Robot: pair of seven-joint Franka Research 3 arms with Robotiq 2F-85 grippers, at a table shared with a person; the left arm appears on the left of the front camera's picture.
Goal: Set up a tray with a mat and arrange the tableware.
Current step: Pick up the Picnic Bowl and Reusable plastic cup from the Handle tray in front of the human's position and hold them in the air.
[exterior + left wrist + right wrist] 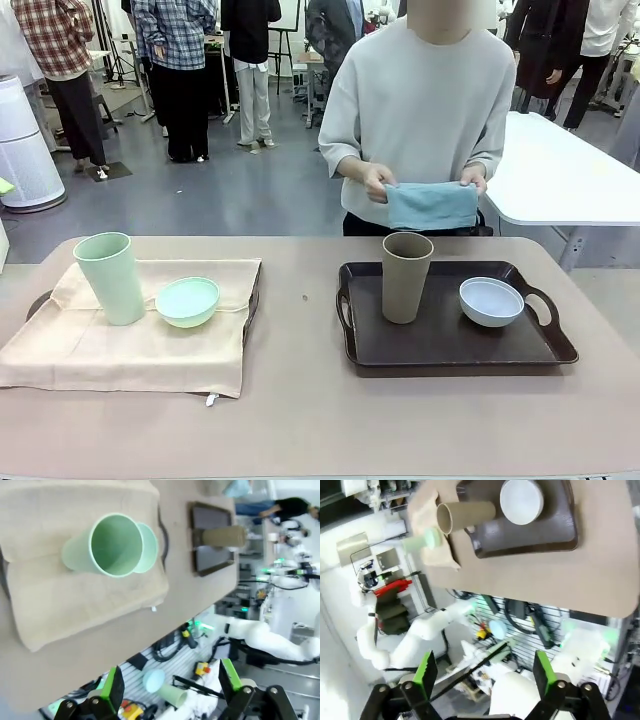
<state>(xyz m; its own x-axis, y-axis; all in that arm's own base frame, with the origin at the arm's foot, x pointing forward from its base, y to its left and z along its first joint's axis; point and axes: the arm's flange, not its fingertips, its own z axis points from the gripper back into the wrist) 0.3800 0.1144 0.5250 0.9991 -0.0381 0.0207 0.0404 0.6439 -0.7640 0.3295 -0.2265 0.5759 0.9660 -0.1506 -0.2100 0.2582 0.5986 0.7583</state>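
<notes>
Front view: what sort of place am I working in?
Probably an open lab or demo hall, not a home: onlookers standing on a grey floor, a white work table at right, a white air purifier far left.

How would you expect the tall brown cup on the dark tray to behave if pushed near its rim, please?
The brown cup is tall and narrows toward its base, so it would probably tip rather than slide. Its matte surface suggests light, non-slippery plastic. Tipped, it might roll toward the white bowl beside it.

The tan table (300,420) carries a dark brown tray (450,350) at right. At left, a beige mat (130,350) drapes over what looks like a second tray (36,303).
</notes>
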